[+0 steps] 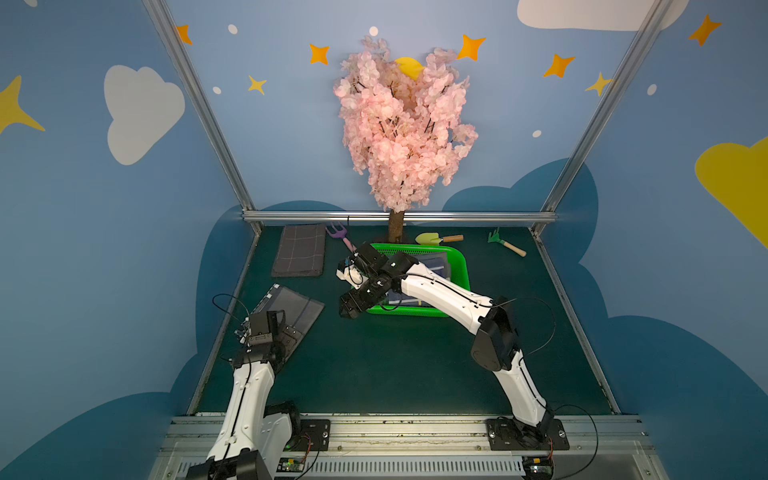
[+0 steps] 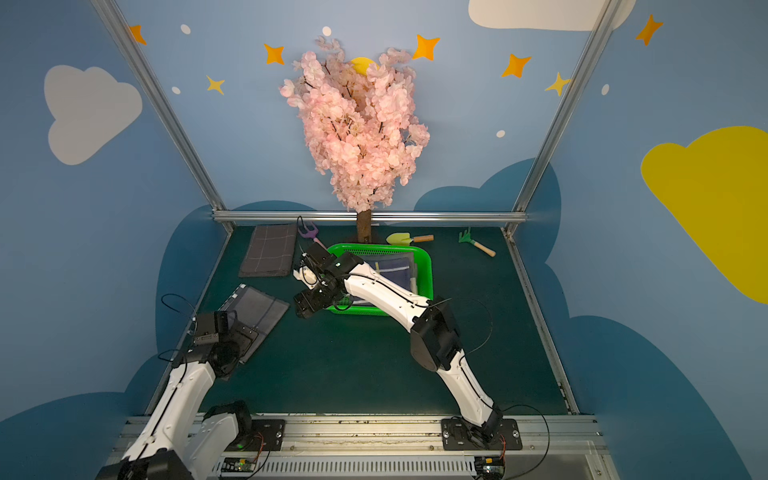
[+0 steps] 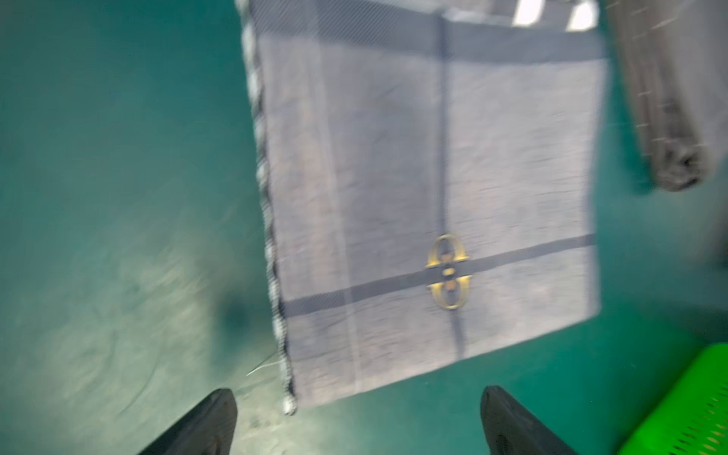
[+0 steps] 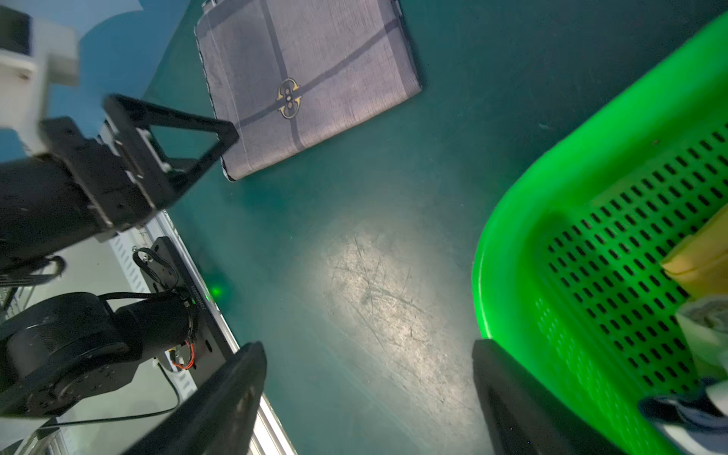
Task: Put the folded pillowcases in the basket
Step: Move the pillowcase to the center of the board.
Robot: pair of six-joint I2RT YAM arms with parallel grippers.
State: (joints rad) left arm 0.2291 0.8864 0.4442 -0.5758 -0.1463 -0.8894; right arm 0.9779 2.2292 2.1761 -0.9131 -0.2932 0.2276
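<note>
1. Two folded cloths lie on the green table [image 1: 395, 365]. The pillowcase [image 1: 291, 301], grey-blue with dark stripes and a gold emblem, is at the near left. A dark grey checked cloth [image 1: 300, 251] lies further back, apart from it.
2. Left gripper [image 3: 358, 394] hangs over the pillowcase's near end, its fingers wide apart and gripping nothing; its wrist view is blurred.
3. The basket [image 1: 461, 266] stands mid-table just in front of the tree trunk [image 1: 396, 226], well apart from the pillowcase. Blue folded cloth [image 2: 392, 266] lies inside it.
4. Right gripper [image 4: 366, 346] hangs at the basket's near left corner, fingers spread and empty.
</note>
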